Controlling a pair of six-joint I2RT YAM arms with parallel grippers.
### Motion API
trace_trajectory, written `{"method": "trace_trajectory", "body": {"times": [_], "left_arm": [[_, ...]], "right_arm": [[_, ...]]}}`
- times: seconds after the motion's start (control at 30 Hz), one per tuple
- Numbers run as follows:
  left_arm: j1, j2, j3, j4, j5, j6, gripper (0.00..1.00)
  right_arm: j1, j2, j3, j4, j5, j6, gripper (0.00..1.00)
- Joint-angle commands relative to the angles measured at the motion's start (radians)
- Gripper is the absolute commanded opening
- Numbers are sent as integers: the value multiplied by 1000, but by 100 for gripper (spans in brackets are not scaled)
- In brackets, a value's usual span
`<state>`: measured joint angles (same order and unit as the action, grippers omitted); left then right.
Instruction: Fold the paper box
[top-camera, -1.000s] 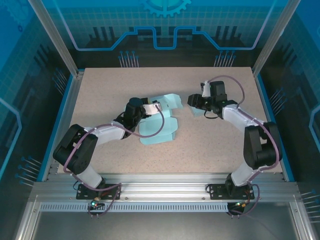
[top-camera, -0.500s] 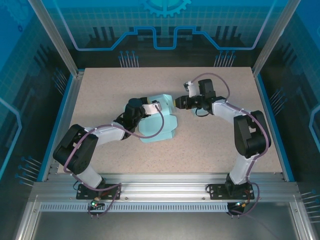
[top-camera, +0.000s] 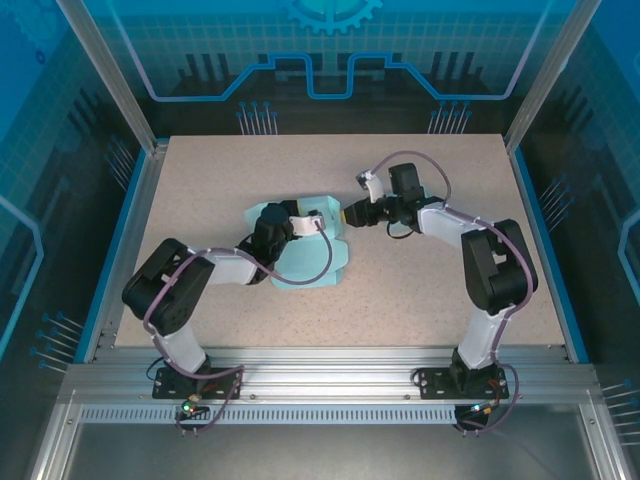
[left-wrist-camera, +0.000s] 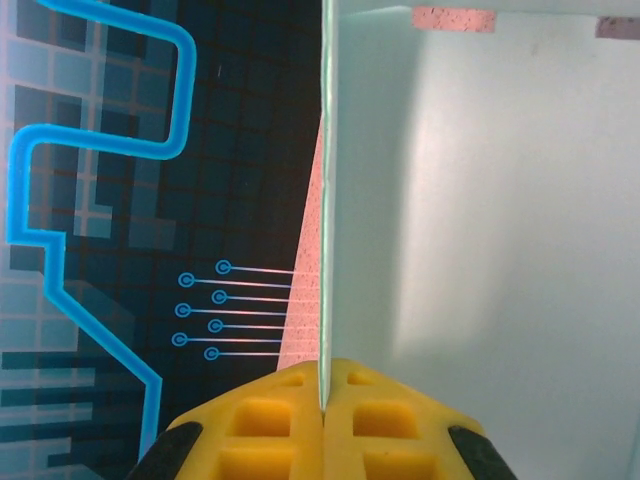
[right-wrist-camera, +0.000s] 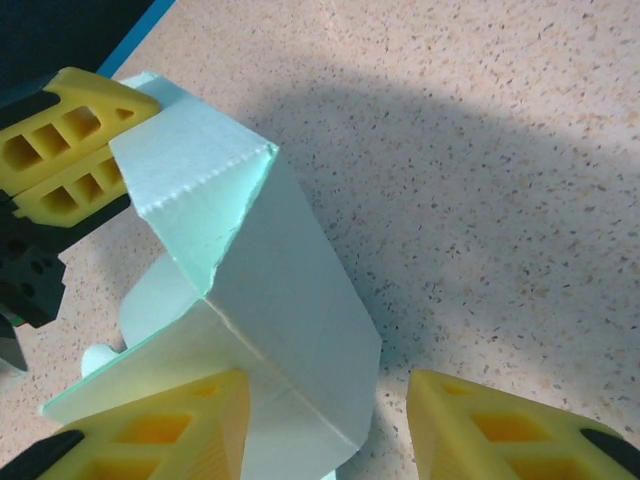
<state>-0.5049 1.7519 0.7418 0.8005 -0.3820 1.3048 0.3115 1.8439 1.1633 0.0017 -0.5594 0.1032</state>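
Now your left end effector (left-wrist-camera: 322, 405) pinches one wall of the paper box (top-camera: 315, 270); your right end effector (top-camera: 350, 214), open and empty, sits just beside its right side.

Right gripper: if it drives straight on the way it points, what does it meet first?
The paper box, directly ahead of its open fingers; the left gripper pinching the box lies beyond. Depth is unclear.

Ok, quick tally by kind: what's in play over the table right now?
Paper box: 1, pale green
Robot hands: 2, left hand and right hand
Total: 3
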Motion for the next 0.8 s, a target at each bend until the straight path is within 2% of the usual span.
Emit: {"method": "trace_trajectory", "body": {"times": [0.0,0.23,0.43,0.7,0.77], "left_arm": [[-14,69,-29,151,-36,81,0],[-28,161,-31,303,-52,161,0],[-31,114,-20,170,-33,94,0],[-34,126,-20,158,-31,85,0],[-36,123,-20,151,-30,75,0]], "right_arm": [[17,34,-21,17,-8,-29,47],[39,51,-47,56,-10,-16,46],[60,67,-63,94,-14,4,46],[95,112,-31,118,17,31,48],[110,125,-13,110,56,34,48]]}}
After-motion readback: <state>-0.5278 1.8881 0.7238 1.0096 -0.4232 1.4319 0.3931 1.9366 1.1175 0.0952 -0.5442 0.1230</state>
